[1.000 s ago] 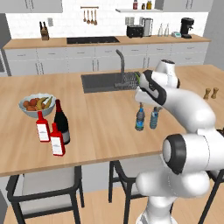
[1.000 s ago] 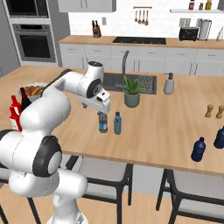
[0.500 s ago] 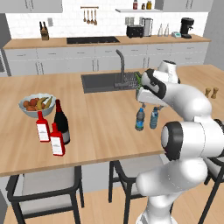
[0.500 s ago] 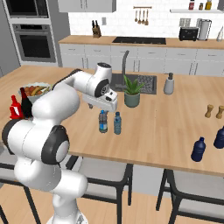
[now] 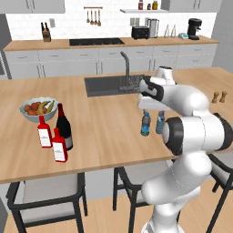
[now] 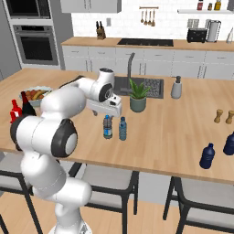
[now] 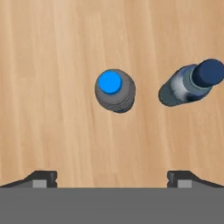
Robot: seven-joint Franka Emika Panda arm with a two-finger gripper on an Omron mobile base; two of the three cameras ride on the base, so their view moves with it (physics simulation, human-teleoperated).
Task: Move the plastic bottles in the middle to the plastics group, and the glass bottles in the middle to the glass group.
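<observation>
End effector [image 7: 111, 177] is held wide open and empty above two small clear light-blue plastic water bottles [image 7: 115, 90], upright near the wooden surface's [image 5: 104, 132] front edge.

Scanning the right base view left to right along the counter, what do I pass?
Red bottle → fruit bowl → two small water bottles below the open gripper → potted plant → soap dispenser → dark blue bottle → pepper mills.
</observation>
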